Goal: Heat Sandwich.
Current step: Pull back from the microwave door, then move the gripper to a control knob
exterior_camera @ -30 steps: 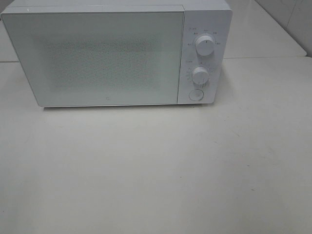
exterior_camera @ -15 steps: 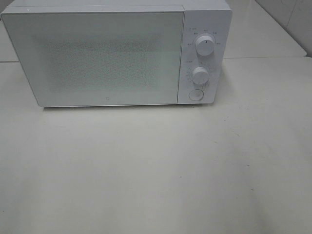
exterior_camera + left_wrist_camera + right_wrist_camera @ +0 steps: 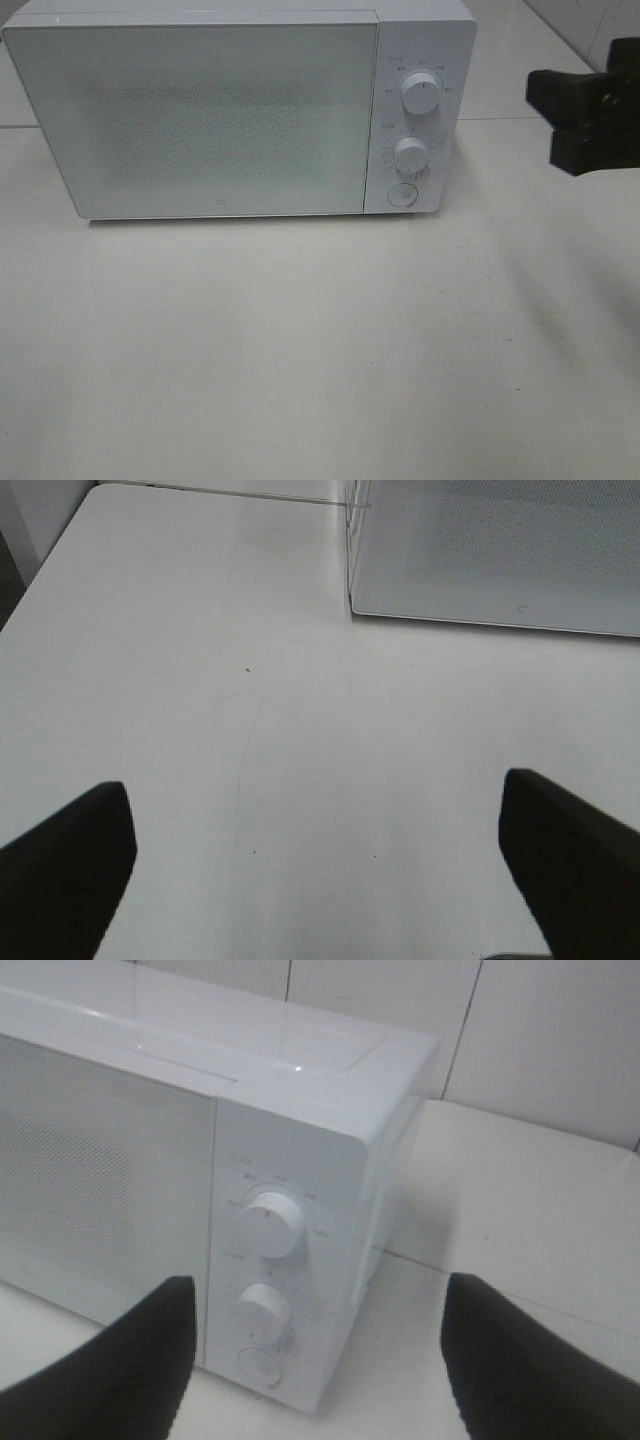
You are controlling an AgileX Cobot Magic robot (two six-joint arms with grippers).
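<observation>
The sandwich is out of view in every frame. A white microwave stands at the back of the table with its door shut. On its right panel are two knobs and a round button. My right gripper hovers to the right of the panel, open and empty. In the right wrist view its black fingers frame the knobs. My left gripper is open over bare table, short of the microwave's lower left corner, and is absent from the exterior high view.
The white table spreads in front of the microwave. A seam between table tops runs behind on the right. A tiled wall rises behind the microwave.
My right gripper has come into the exterior high view from the right edge, level with the microwave's knobs. The microwave has not moved.
</observation>
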